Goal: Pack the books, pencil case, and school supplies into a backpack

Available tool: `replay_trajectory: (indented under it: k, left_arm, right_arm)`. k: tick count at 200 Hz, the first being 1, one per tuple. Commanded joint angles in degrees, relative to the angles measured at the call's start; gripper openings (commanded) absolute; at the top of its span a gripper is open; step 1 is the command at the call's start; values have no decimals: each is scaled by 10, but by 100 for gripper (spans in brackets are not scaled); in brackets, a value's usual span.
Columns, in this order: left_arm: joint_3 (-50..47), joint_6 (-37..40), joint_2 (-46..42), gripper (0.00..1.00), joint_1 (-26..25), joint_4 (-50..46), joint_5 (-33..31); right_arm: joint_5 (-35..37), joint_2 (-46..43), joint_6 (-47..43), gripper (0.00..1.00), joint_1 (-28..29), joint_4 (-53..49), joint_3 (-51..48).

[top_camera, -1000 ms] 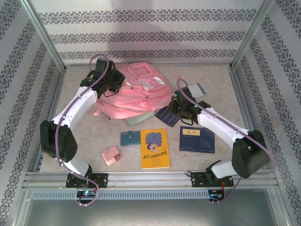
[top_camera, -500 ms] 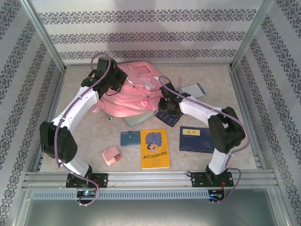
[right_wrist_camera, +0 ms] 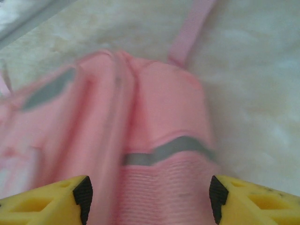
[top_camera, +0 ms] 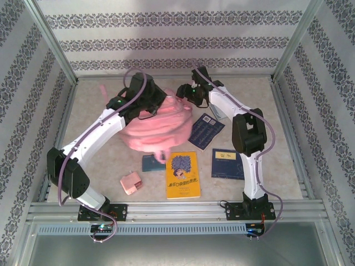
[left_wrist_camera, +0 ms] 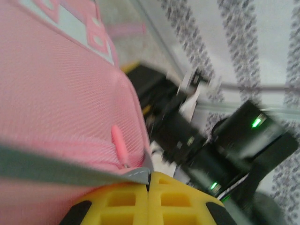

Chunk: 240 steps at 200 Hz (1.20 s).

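- Your left gripper (left_wrist_camera: pixel 149 187) is closed tight; its yellow fingers (left_wrist_camera: pixel 117 204) meet edge to edge, and a grey trim strip of the backpack (left_wrist_camera: pixel 56 108) runs into the seam between them; it has hold of the bag.
- From above, that gripper (top_camera: pixel 151 106) sits near the middle of the far edge of the backpack (top_camera: pixel 158 124), which is bunched into a pink heap in the middle of the table (top_camera: pixel 100 149).
- Your right gripper (right_wrist_camera: pixel 150 199) stands wide open, one yellow finger (right_wrist_camera: pixel 79 197) at each side, with pink fabric and a grey band below the gap; you cannot tell whether the pads touch the cloth; it grips nothing.
- From above, it (top_camera: pixel 184 91) hangs at the bag's far right edge.
- The patterned navy book (top_camera: pixel 207 130) lies just right of the bag; the yellow-labelled navy book (top_camera: pixel 232 163) lies nearer, beside the right arm.
- The yellow book (top_camera: pixel 182 174) lies near centre; the teal box (top_camera: pixel 148 163) is to its left, partly under the bag's drooping edge.
- The pink block (top_camera: pixel 131 183) sits near left, apart from the rest.
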Motion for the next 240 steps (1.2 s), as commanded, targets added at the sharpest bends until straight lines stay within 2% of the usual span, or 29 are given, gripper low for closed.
replay_trajectory:
  k: [1,34,62,96,130,133,140,153,169,185,206,220,240]
  left_arm:
    - [13,11,37,0,-27,90,37]
    - [49,42,101,3,-27,93,75]
    - [112,102,139,14,-23,45,77]
    - [156,169,157,46,-9,3,117]
    - [220,297,146,78,-7,-103,152]
    - [219,306,140,91,-8,-107,154]
    - [214,330,125,100,-7,-111,158]
    - [186,375,88,100,-8,-102,166]
    - [164,423,46,100,-8,-120,143]
    - [152,475,17,100,-7,-154,121]
    - [117,523,-10,100,-7,-180,103]
    - [81,537,-21,100,-7,-181,86]
    - [47,554,-14,100,-6,-172,103]
  right_arm:
    - [-7,20,-41,73,-4,-77,66]
    - [56,-29,-53,85,-24,-94,14]
    - [84,-90,-69,95,-30,-90,-46]
    - [139,-160,-78,98,-33,-103,-97]
    - [153,-270,-88,98,-46,-51,-192]
    - [156,-282,-89,98,-46,-42,-204]
    - [160,-309,-90,98,-45,-25,-230]
    - [167,-360,-89,98,-42,4,-274]
    - [180,-413,-77,98,-35,17,-318]
    - [147,-474,-50,98,-37,38,-379]
    - [91,-579,1,95,-36,149,-511]
    - [51,-610,32,94,-39,158,-553]
    - [4,-625,48,94,-39,150,-593]
